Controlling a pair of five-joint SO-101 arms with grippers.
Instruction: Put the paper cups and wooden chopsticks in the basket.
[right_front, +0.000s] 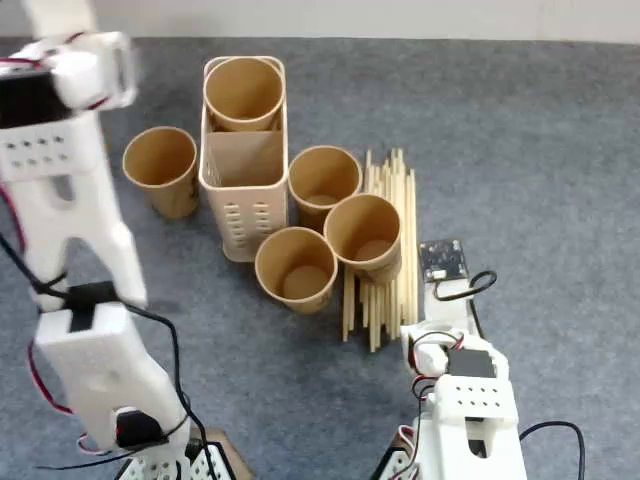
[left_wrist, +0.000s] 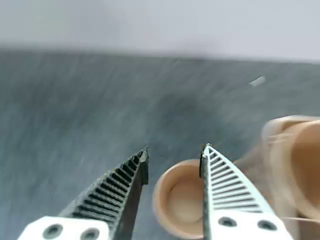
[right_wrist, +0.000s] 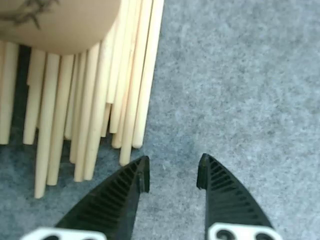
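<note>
Wooden chopsticks (right_wrist: 85, 100) flank the spread right pincer (right_wrist: 173, 160); the left pincer (left_wrist: 175, 148), spread, hangs near a cup (left_wrist: 175, 200).

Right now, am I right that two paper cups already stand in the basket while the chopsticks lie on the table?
Not quite: one paper cup stands in the basket, in its far compartment, as the high view shows. The chopsticks do lie on the table.

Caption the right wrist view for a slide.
Open right gripper hovers over the grey mat beside the wooden chopsticks, a paper cup partly covering them.
</note>
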